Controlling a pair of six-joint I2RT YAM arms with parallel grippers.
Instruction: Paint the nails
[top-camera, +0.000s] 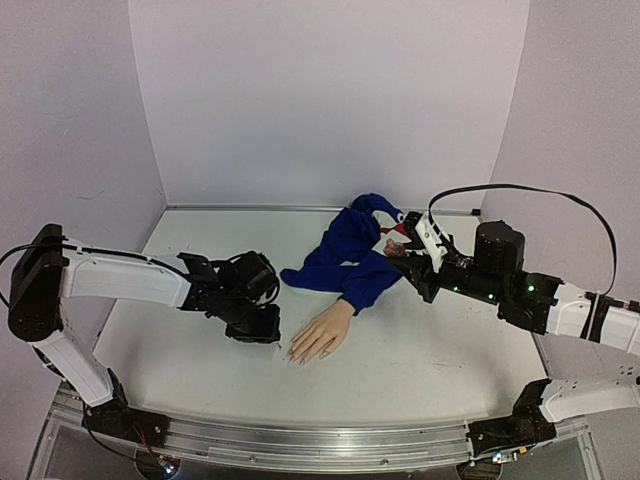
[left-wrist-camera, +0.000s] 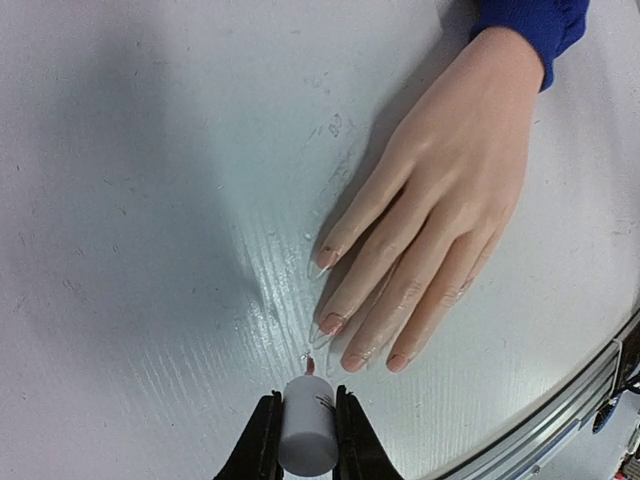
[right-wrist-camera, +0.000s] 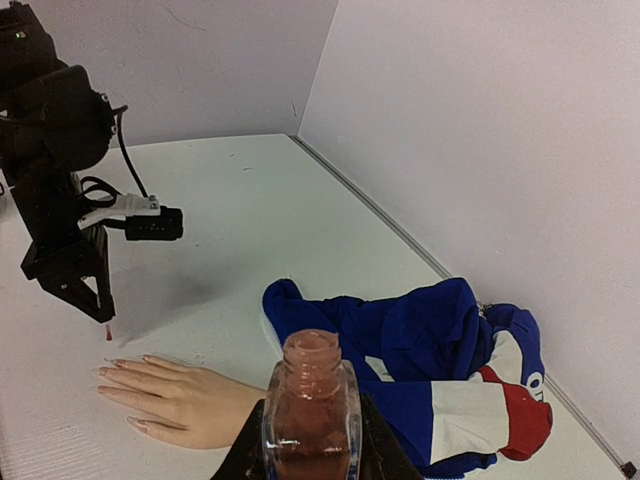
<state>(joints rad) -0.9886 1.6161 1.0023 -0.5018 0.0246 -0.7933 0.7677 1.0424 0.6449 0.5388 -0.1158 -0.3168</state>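
Centrally on the desk, nearer than the blue sleeve, lies the mannequin hand; right jaws clench the open bottle, left jaws grasp the white cap, brush just beside the nails; painting seems barely begun

Lab test booth: plain white walls, white tabletop, aluminium mounting rail along its edge.
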